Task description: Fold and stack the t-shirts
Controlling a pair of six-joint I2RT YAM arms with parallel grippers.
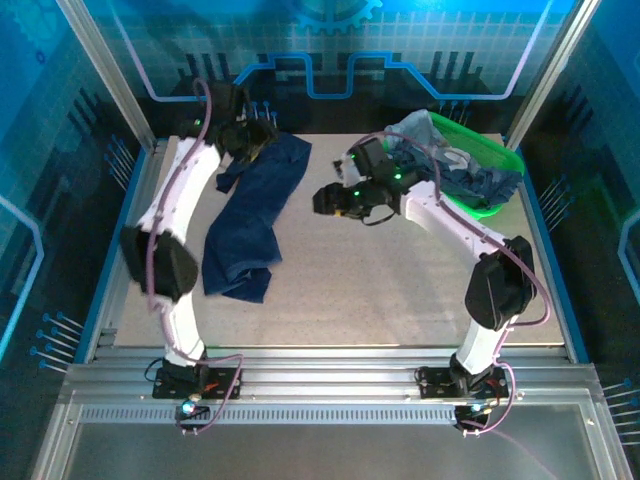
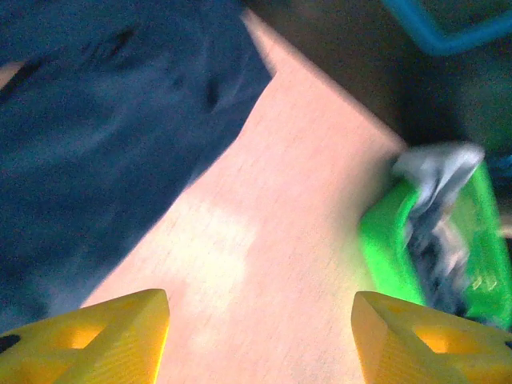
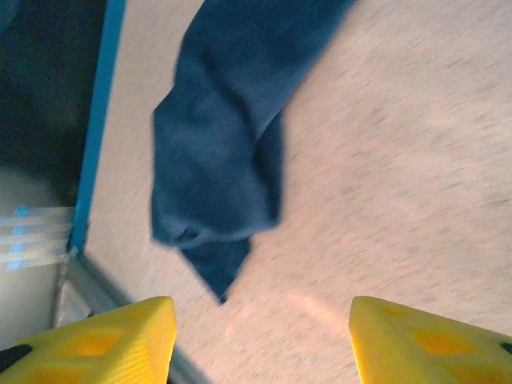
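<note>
A navy t-shirt (image 1: 255,215) lay stretched along the left of the table (image 1: 400,290), seemingly laid out for folding. The left gripper (image 2: 260,320) at its far end and the right gripper (image 3: 260,328) beside it hung spread, empty.

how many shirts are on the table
1: a dark navy cloth t-shirt, crumpled on the table's left. Others bunched in the bright green plastic basket can't be counted.

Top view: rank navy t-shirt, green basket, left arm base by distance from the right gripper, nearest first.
1. navy t-shirt: just left of the right gripper, lying lengthwise.
2. green basket: far-right corner, behind and to the gripper's right.
3. left arm base: near edge, left side.
</note>
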